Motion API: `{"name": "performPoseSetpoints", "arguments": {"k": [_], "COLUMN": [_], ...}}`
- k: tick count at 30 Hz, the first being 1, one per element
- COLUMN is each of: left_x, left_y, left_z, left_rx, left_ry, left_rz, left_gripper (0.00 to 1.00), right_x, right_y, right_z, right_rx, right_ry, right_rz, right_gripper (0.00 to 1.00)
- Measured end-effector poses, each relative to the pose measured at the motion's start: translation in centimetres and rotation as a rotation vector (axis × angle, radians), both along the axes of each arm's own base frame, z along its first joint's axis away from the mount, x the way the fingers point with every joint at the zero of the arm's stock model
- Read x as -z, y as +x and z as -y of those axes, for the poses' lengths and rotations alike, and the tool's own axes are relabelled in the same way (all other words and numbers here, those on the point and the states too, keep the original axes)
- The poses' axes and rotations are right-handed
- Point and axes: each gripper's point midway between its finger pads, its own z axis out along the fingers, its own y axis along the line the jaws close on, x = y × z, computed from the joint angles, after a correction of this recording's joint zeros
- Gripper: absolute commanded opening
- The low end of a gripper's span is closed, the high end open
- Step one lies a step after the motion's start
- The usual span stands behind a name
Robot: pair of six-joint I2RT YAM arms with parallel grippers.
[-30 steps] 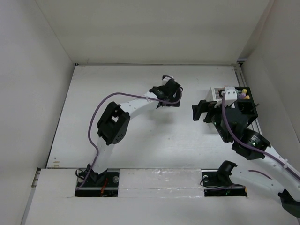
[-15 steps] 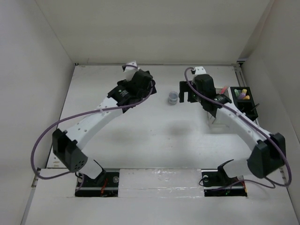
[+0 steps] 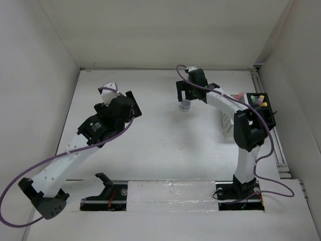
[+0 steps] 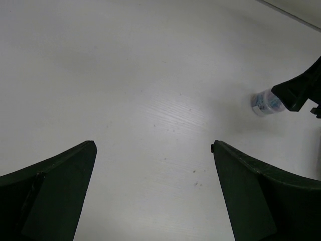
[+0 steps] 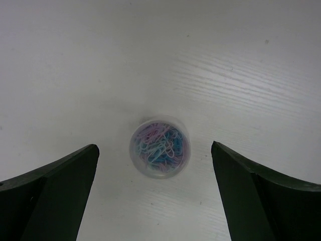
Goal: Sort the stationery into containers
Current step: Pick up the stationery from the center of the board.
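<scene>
**Right pincer** (image 3: pixel 186 93): spread wide, gripping nothing. I hold it directly above the tub of paper clips (image 5: pixel 159 146), one finger to each side and clear of its wall. From here a descent and a squeeze should take the tub across its round body.

**Tub:** upright on the bench (image 3: pixel 150 145), in the far half, about midway between the left and right edges and well apart from both boxes.

**Left pincer** (image 4: pixel 153 144): spread wide and empty, over bare bench toward the left edge. I judge it stands off to leave the tub to my right arm.

**Black box** (image 3: pixel 271 111): at the right edge, with highlighters (image 3: pixel 259 99) standing in it.

**White box** (image 3: pixel 225 122): just beside the black one and mostly hidden by my right arm, so its contents cannot be determined.

**Finding:** the tub is the only loose item I can find, so I judge the sorting near its end.
</scene>
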Motion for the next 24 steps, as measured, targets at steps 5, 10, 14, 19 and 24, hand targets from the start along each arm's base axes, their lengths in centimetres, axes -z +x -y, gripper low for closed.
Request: {"name": "performPoseSetpoints", "arguments": {"k": [5, 10, 14, 19, 24], "left_x": [2.0, 3.6, 4.1, 3.9, 3.8], "left_y": [-1.5, -1.6, -1.5, -1.2, -1.2], "left_z": [-1.7, -1.7, -1.6, -1.4, -1.4], "left_rx": [0.007, 0.014, 0.019, 0.023, 0.026], "left_ry": [0.029, 0.062, 0.077, 0.073, 0.072], "left_rz": [-0.001, -0.027, -0.040, -0.027, -0.019], "left_gripper": [1.00, 1.00, 1.00, 1.00, 1.00], "right_x": [3.2, 5.2, 6.2, 7.2, 7.3], "right_y": [0.0, -0.1, -0.2, -0.3, -0.3], "right_z": [0.0, 0.1, 0.2, 0.1, -0.1], "right_rx": [-0.004, -0.002, -0.001, -0.004, -0.012], "right_ry": [-0.032, -0.056, -0.065, -0.072, -0.067], "right_rz": [-0.060, -0.097, -0.113, -0.131, -0.132], "right_gripper": [1.00, 0.99, 0.87, 0.52, 0.00]}}
